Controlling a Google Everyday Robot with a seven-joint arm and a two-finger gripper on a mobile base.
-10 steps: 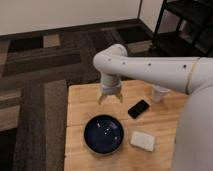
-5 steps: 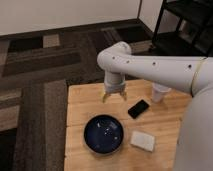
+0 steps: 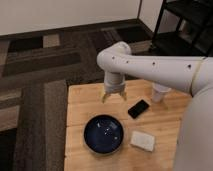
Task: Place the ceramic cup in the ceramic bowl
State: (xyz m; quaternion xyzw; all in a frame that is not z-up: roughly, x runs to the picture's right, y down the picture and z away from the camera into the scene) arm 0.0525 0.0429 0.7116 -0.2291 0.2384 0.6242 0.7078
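Observation:
The ceramic bowl (image 3: 103,133), dark navy with white speckles, sits on the wooden table (image 3: 80,102) near its front. The white ceramic cup (image 3: 159,94) stands at the table's right side, its top hidden by my arm. My gripper (image 3: 114,97) points down over the table's back middle, above and behind the bowl and well to the left of the cup. Its fingers (image 3: 106,97) are spread with only bare wood showing between them, and it holds nothing.
A black phone (image 3: 138,108) lies between the gripper and the cup. A flat white block (image 3: 142,140) lies right of the bowl. A black shelf frame (image 3: 182,27) stands at the back right. Patterned carpet (image 3: 45,60) surrounds the table.
My gripper has shifted slightly to the right and a little upward. The cup, bowl, phone and block have not moved.

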